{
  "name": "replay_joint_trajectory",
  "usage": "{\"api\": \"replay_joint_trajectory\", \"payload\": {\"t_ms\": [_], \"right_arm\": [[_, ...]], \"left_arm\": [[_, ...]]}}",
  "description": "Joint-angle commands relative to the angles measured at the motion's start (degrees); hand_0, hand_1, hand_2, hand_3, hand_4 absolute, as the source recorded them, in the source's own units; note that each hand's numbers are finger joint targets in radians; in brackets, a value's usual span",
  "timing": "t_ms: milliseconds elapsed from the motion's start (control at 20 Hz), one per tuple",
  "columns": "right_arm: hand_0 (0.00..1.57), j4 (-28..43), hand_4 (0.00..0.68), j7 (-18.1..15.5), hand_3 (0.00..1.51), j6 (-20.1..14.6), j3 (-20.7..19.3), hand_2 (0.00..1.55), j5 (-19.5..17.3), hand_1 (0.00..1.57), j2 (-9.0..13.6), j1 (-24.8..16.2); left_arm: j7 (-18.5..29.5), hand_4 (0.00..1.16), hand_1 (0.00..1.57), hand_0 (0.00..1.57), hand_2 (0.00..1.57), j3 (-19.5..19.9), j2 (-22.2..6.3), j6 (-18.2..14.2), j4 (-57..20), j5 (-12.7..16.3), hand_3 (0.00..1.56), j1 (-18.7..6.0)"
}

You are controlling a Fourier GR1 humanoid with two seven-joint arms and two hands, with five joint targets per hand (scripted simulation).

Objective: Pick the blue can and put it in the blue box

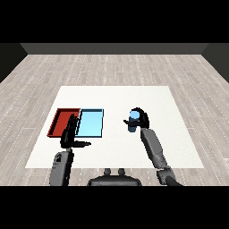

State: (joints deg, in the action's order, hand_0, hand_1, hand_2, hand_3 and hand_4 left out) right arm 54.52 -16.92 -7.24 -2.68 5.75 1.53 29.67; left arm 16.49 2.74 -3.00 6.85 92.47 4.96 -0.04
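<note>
So from the head view, your right hand point(140, 117) has its fingers curled round the small blue cylindrical can point(132, 121), well right of the shallow light blue tray point(91, 123). Left hand point(69, 134) hangs with fingers straight, holding nothing, partly covering the flat red tray point(61, 121). My worry: carry it too far left and you'll land in red, since the trays touch. Count: one can, two trays.

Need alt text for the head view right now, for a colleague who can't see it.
The right hand is curled round the blue can on the white table, to the right of the light blue tray. The left hand is open near the red tray.
</note>
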Motion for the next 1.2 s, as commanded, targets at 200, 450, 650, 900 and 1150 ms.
{"api": "replay_joint_trajectory", "payload": {"t_ms": [200, 450, 650, 900, 1150], "right_arm": [[1.43, 8.78, 0.631, 4.27, 1.43, -2.05, 4.61, 1.45, -2.02, 1.43, -1.48, 3.76], [1.49, 14.22, 0.632, 4.59, 1.44, -1.95, 7.07, 1.46, -1.42, 1.49, -1.50, -0.27], [1.49, 22.63, 0.632, 6.59, 1.44, -0.22, 8.04, 1.46, -1.61, 1.49, -0.45, -6.64], [1.49, 17.78, 0.633, 4.52, 1.44, 0.06, 7.64, 1.46, -0.97, 1.49, -0.96, -3.59], [1.44, 18.28, 0.615, 3.52, 1.43, -4.68, 13.44, 1.46, 0.64, 1.44, -1.52, -4.39]], "left_arm": [[-5.48, 0.00, 0.00, 0.00, 0.00, -2.96, 2.70, 0.25, 2.68, 2.15, 0.00, -1.12], [-6.18, 0.00, 0.00, 0.00, 0.00, -4.20, 2.96, 1.02, -1.46, 3.02, 0.00, -2.46], [-4.74, 0.00, 0.00, 0.00, 0.00, -6.95, 2.98, -0.07, -3.31, 3.06, 0.00, -2.98], [-12.96, 0.00, 0.00, 0.00, 0.00, -9.59, 3.00, -1.12, 0.60, 8.99, 0.00, -4.89], [-9.00, 0.00, 0.00, 0.00, 0.00, -13.26, 3.00, -7.24, -10.73, 6.93, 0.00, -12.37]]}}
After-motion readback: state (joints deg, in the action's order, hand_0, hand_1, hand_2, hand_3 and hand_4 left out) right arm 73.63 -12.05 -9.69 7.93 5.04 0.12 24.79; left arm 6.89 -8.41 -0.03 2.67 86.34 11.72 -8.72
